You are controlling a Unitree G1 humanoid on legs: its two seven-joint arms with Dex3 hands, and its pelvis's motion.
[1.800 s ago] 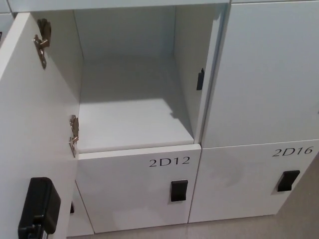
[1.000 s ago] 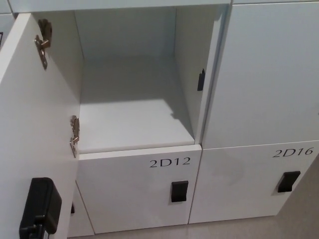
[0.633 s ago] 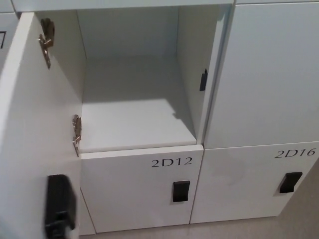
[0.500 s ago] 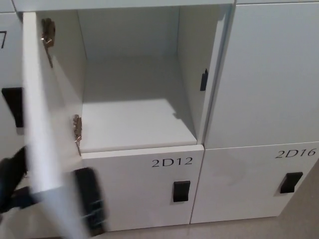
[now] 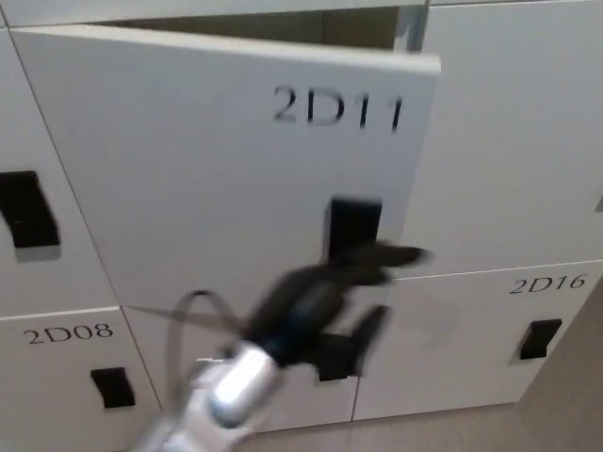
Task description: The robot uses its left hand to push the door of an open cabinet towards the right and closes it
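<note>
We found the door point(image 5: 217, 169), marked 2D11, nearly shut, a gap remaining along its top edge. The left hand point(image 5: 316, 292) lay below its handle point(image 5: 354, 231); motion blur hid the finger state.

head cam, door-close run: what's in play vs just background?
In play:
- 2D11 door, nearly shut, a gap showing along its top edge
- its black handle
- left hand, motion-blurred, reaching at the door

Background:
- 2D16 door
- 2D08 door
- unlabelled door upper right
</note>
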